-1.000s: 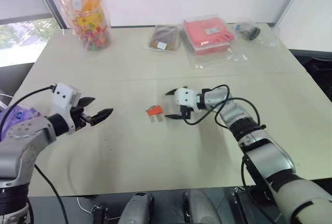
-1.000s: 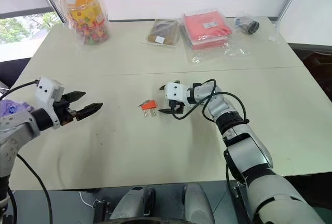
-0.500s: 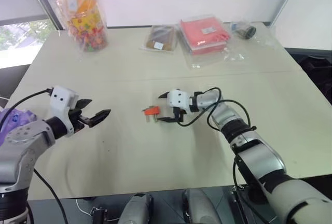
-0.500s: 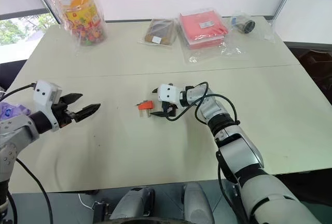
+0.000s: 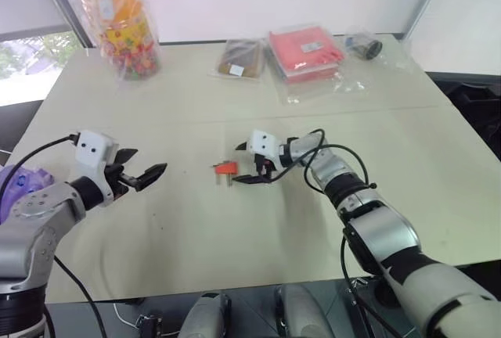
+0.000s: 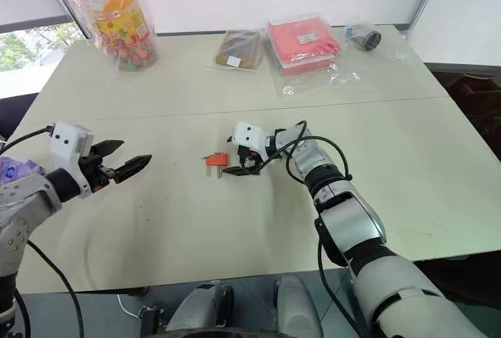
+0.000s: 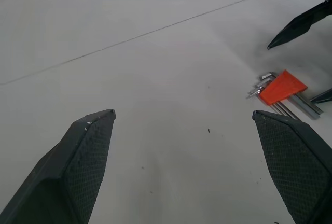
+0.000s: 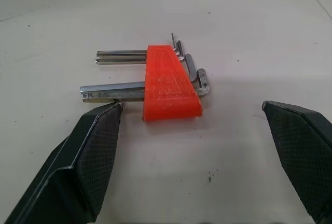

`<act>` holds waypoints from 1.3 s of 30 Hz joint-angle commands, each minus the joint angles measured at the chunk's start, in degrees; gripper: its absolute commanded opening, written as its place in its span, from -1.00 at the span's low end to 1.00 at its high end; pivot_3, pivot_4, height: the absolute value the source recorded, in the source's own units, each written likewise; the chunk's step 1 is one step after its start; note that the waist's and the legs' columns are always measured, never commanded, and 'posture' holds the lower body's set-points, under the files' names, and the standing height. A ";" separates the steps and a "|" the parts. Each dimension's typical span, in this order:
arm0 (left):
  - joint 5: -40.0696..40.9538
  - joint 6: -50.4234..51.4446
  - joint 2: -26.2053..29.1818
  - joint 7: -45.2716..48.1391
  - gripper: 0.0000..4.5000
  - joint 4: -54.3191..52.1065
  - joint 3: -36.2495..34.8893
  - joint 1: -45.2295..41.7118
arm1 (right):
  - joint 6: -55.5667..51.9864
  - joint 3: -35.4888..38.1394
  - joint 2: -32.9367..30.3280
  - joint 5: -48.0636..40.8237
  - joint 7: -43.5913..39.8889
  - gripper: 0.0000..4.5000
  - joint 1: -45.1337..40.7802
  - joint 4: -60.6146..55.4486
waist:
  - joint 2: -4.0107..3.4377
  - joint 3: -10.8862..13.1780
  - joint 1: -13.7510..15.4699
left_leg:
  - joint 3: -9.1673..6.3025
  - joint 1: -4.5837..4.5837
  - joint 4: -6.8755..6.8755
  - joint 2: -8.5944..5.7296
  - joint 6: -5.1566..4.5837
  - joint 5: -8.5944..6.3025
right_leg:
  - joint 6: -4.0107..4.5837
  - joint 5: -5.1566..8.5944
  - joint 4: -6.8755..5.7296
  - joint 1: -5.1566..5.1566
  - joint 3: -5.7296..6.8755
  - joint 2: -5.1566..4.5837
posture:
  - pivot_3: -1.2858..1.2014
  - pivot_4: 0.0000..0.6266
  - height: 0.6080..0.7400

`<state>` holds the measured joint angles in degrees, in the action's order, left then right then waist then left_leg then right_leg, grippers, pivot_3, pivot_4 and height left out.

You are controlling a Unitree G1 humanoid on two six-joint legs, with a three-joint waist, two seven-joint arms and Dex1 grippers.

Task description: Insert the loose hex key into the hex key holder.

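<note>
Table (image 5: 235,236): pale, wide; bagged goods lie along the far edge, well apart from the work.

Right gripper (image 5: 250,163): fingers spread wide, nothing held. It points left across the table. One finger lies on the far side of the hex key holder (image 5: 226,168) and one on the near side, so the jaws bracket it. In the right wrist view the near fingertip sits just beside the end of the longest key; I cannot tell whether it touches.

Left gripper (image 5: 145,173): fingers also spread wide, empty, hovering over the table's left part, well apart from the holder and pointing right towards it.

Holder: orange-red wedge lying flat near the table's middle. Keys run through it, and their line, across its long axis, is roughly near-to-far, straight ends towards the robot, bent ends on the far side.

Loose hex key: not told apart from the seated keys in these views.

Judgement on the step: the right gripper looks set to take the holder. Best to centre the jaws on the plastic body, not the protruding key, and close slowly so the wedge does not skid or twist.
</note>
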<state>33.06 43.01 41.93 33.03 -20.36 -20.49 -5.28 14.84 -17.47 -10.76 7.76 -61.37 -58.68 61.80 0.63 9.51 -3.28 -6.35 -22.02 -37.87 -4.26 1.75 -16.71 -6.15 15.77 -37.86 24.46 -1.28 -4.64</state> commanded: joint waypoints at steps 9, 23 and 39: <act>-0.56 -2.29 -0.51 -2.14 1.00 -1.95 -1.43 -0.21 | 0.35 -1.73 1.32 3.81 0.28 -0.55 -1.20 6.18 | -0.01 -0.03 -0.25 | 0.01 0.59 0.14 0.00 0.01 0.00 | 0.01 0.01 -0.13 -0.44 -0.03 0.00 | 0.03 -0.52 1.00; 8.16 2.92 -3.35 0.60 1.00 0.65 2.15 -13.10 | 29.25 0.37 -11.69 11.29 25.07 -0.55 2.71 -15.41 | 0.02 0.01 1.70 | 0.04 0.24 0.05 -0.11 0.15 0.08 | 0.01 0.00 -0.13 -0.14 -0.01 -0.02 | 0.03 -0.52 1.00; 22.75 13.95 -6.02 9.20 1.00 13.18 5.85 -35.08 | 41.16 3.87 -20.66 19.02 41.46 -0.55 6.81 -39.38 | 0.04 0.02 0.70 | 0.03 -0.26 -0.09 -0.06 0.20 0.12 | 0.00 0.00 -0.21 0.31 0.02 0.12 | 0.03 -0.52 1.00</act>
<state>55.06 57.05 35.56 41.15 -6.79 -14.58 -38.90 55.44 -14.75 -30.80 26.89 -21.07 -51.66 24.80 0.68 9.53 -2.57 -6.31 -22.27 -37.96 -4.33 1.95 -16.58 -6.15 15.78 -38.07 24.77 -1.27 -4.52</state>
